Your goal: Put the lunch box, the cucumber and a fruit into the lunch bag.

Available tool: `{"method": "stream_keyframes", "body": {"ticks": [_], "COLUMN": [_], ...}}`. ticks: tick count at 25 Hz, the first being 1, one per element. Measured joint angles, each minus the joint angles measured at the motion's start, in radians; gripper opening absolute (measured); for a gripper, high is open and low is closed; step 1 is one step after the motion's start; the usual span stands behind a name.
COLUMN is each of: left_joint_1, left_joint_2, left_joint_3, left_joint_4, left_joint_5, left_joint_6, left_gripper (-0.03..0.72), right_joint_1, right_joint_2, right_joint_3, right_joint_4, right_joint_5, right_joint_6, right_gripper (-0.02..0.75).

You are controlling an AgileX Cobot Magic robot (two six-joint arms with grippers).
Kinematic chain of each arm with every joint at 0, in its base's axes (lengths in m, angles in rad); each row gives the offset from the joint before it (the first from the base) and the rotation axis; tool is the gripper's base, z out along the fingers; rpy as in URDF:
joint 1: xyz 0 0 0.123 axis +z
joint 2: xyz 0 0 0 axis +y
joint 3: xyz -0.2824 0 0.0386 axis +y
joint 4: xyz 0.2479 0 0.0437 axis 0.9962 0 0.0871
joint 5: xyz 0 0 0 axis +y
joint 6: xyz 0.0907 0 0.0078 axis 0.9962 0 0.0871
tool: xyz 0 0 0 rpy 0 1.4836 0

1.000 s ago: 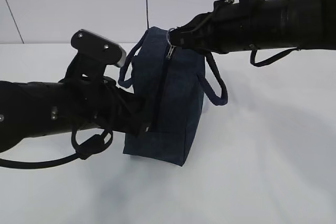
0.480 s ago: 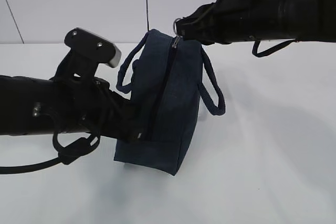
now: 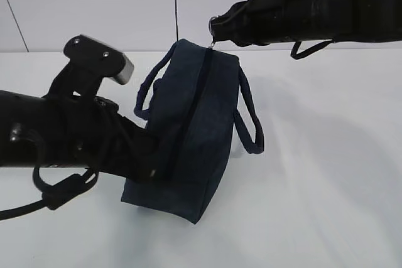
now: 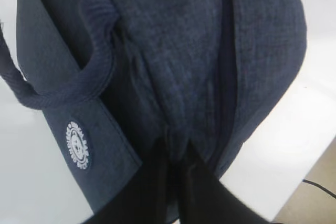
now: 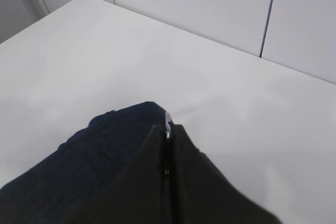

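The dark navy lunch bag (image 3: 195, 123) lies on the white table, tilted, with its zipper line running along the top. My left gripper (image 3: 154, 169) is shut on the fabric at the bag's near end; the left wrist view shows the jaws (image 4: 177, 148) pinching it beside the round white logo (image 4: 77, 144). My right gripper (image 3: 217, 28) is shut on the metal zipper pull (image 3: 213, 26) at the bag's far end, which also shows in the right wrist view (image 5: 168, 120). The lunch box, cucumber and fruit are out of view.
The bag's two loop handles (image 3: 248, 117) hang to either side. A white table (image 3: 326, 174) stretches around the bag, with a pale wall behind. The table's edge (image 4: 310, 156) shows at the lower right of the left wrist view.
My right gripper has moved toward the bag's far end with the zipper pull. My left arm has drawn back to the left, and the bag's near end shifted left with it.
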Motion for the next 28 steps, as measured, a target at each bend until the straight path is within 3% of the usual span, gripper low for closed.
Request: {"method": "stream_keyframes", "body": {"ticks": [8, 28], "left_joint_1": [-0.002, -0.002], "left_joint_2": [-0.101, -0.145], "left_joint_3": [0.087, 0.099], "left_joint_4": [-0.025, -0.026], "left_joint_5": [0.013, 0.042], "left_joint_6": [0.0, 0.0], "left_gripper": [-0.005, -0.001], "right_joint_1": [-0.03, -0.054], "right_joint_2": [0.118, 0.241], "right_joint_3": [-0.079, -0.149], "right_joint_4": [0.0, 0.005], "right_joint_5": [0.008, 0.084], "right_joint_6": [0.0, 0.0], "right_gripper": [0.007, 0.007]}}
